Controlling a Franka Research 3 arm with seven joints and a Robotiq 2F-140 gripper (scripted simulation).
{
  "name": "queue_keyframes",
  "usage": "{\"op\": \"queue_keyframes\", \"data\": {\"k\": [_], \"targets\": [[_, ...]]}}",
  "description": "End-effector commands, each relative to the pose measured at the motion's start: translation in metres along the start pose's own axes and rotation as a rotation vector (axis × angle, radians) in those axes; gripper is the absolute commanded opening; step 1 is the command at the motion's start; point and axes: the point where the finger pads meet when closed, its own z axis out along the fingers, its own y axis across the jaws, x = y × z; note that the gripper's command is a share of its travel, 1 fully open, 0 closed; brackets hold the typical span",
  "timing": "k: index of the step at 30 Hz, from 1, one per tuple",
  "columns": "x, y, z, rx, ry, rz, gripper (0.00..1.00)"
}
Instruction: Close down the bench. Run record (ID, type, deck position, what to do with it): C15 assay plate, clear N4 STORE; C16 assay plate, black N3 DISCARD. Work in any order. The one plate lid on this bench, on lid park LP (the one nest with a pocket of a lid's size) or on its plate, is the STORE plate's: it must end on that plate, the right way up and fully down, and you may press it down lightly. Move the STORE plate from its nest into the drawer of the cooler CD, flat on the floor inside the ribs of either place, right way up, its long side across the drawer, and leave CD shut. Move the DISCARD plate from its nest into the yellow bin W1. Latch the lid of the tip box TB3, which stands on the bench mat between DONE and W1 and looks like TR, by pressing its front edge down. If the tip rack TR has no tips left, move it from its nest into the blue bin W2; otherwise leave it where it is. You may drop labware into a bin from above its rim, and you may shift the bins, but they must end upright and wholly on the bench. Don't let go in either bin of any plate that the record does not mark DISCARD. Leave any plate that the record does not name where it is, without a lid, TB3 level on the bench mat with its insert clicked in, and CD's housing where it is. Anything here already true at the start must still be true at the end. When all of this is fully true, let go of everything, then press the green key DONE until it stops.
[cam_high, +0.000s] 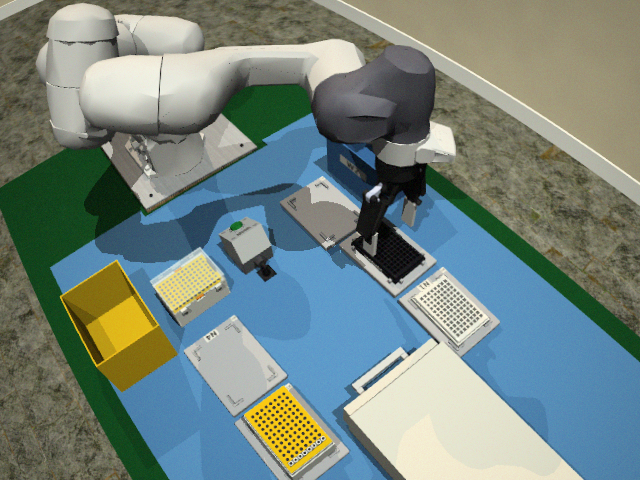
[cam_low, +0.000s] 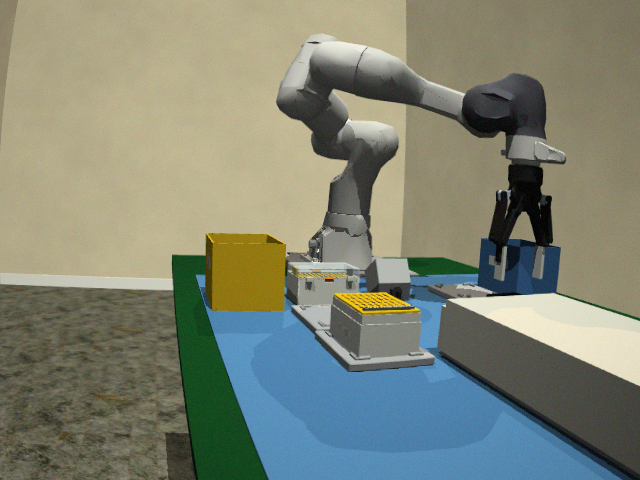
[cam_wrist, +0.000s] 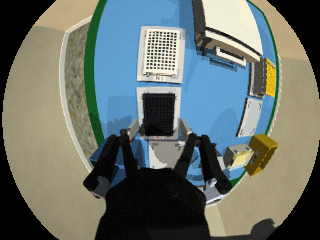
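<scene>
Arm outstretched, gripper (cam_high: 392, 217) pointing down, jaws apart.

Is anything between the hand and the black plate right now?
Nothing visible. The open hand hangs straight above the black plate in its nest, with only air between. The white plate sits in the next nest, off to the side, and the blue bin stands behind.

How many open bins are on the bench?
2. The yellow open-topped bin stands at the bench's left edge beside the lidded tip box. The blue bin sits at the back, mostly hidden behind the jaws.
</scene>
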Motion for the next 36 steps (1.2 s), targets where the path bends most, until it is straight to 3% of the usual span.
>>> {"op": "queue_keyframes", "data": {"k": [1, 23, 36], "targets": [[0.001, -0.002, 0.005, 0.004, 0.005, 0.005, 0.66], [0.001, -0.002, 0.032, 0.004, 0.005, 0.005, 0.66], [0.001, -0.002, 0.033, 0.004, 0.005, 0.005, 0.66]]}}
